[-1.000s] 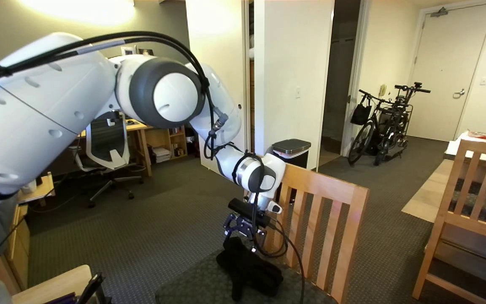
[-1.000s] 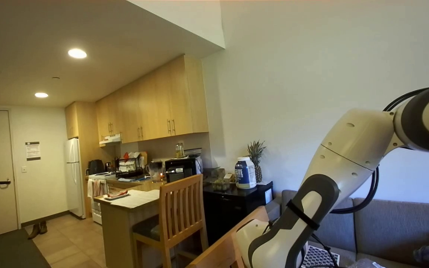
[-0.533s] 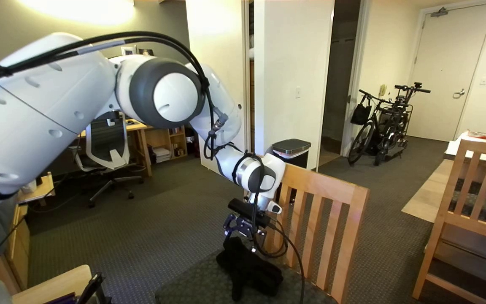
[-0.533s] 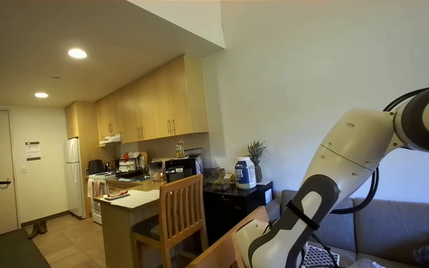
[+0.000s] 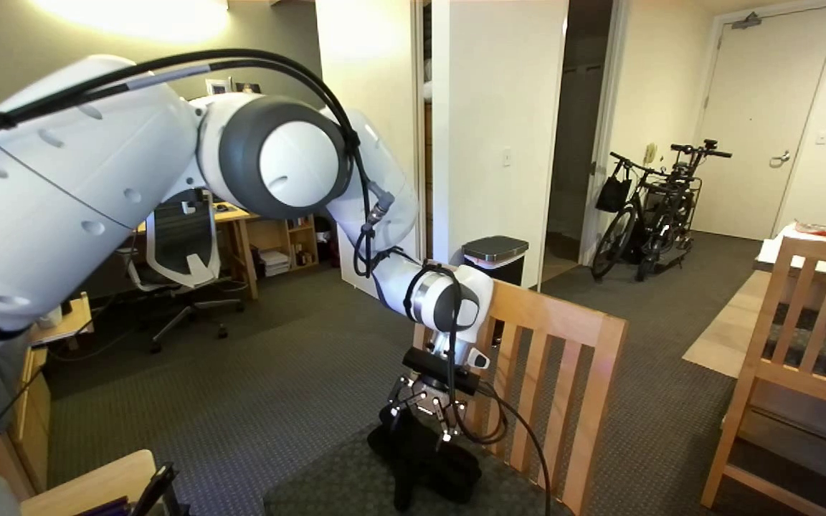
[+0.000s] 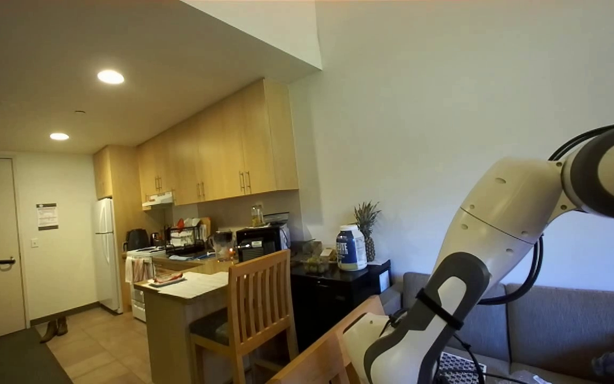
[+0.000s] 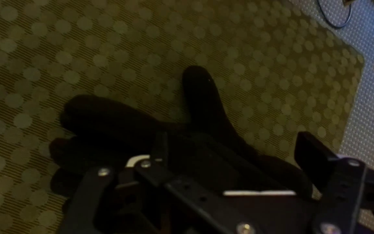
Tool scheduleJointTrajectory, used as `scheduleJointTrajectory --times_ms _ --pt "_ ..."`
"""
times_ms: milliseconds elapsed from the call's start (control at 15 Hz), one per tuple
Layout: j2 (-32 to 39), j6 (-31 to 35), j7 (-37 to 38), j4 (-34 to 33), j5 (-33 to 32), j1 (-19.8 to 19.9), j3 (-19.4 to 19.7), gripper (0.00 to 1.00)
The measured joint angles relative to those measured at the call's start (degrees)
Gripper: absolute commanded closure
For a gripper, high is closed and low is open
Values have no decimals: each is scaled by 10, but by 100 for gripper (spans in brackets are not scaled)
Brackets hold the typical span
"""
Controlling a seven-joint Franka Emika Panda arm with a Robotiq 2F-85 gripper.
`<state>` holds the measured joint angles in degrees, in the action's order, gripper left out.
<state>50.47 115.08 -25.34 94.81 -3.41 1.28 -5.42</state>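
So right now my gripper (image 5: 420,424) has its jaws spread wide, moving over a black glove (image 7: 203,97) that's lying on the spotted seat (image 7: 44,42) of a wooden chair (image 5: 549,315). In the wrist view the glove's fingers stretch toward the left edge, its thumb sticks up toward the top, and the palm shows between my jaws. It's pretty dark down there, so I honestly can't tell whether either side is touching it. Past the chair back I can see a trash bin (image 5: 495,249), plus bikes (image 5: 664,192) near a door (image 5: 764,93). In an exterior view I also get a big tub (image 6: 349,250), a pineapple (image 6: 366,217) just beside it and a grey sofa (image 6: 579,325).
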Motion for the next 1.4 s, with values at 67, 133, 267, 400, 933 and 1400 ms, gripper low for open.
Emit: scheduleJointTrajectory --times_ms 67,133,267,400,933,1400 --pt "0 -7 -16 0 -11 2 1 0" --pt "1 -13 -30 0 -22 3 2 0" --pt "3 -22 -49 -1 -43 1 1 0" --pt "6 -25 -62 -2 -58 -4 -3 0" --pt "26 -26 -120 -31 -98 -31 -19 0" --pt "37 -25 -186 -42 -110 -31 -19 0"
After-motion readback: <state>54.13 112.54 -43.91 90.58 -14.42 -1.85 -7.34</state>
